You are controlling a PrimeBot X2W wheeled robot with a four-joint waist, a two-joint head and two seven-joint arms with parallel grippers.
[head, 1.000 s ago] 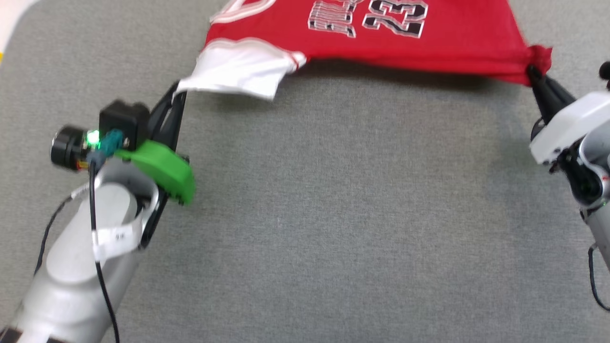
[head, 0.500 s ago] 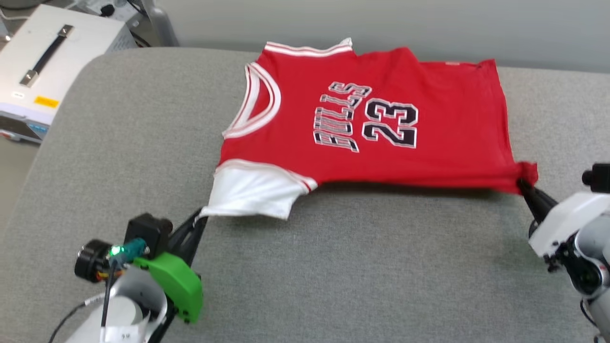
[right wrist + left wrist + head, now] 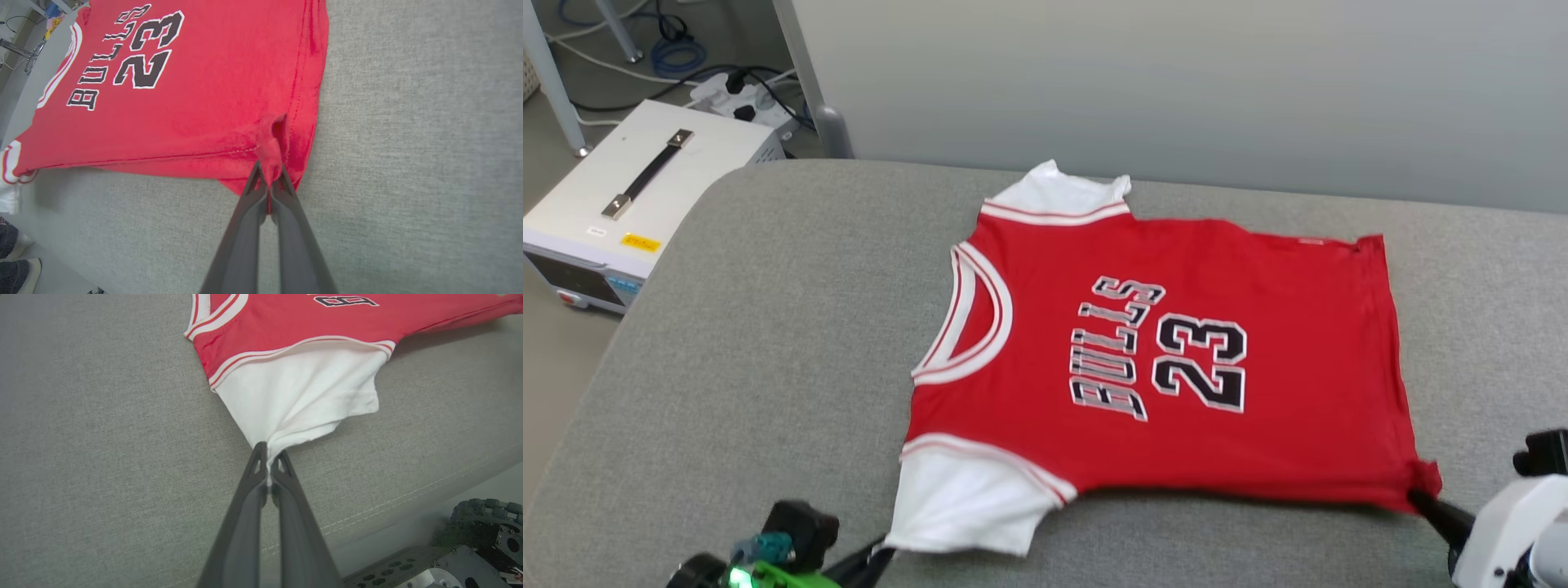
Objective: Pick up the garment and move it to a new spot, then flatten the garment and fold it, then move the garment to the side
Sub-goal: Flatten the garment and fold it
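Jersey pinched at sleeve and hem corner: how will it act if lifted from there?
Likely floppy: the jersey bunches into narrow gathers where the left gripper pinches its white sleeve and the right gripper its hem corner. Lifted, it would probably sag between them. Seems light: thin fingertip pinches hold its near edge off the grey cushion.

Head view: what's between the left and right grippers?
The near edge of the jersey spans it: left gripper shut on the white sleeve, right gripper shut on the red hem corner. Nearer than that edge, bare grey cushion. Seen in head view.
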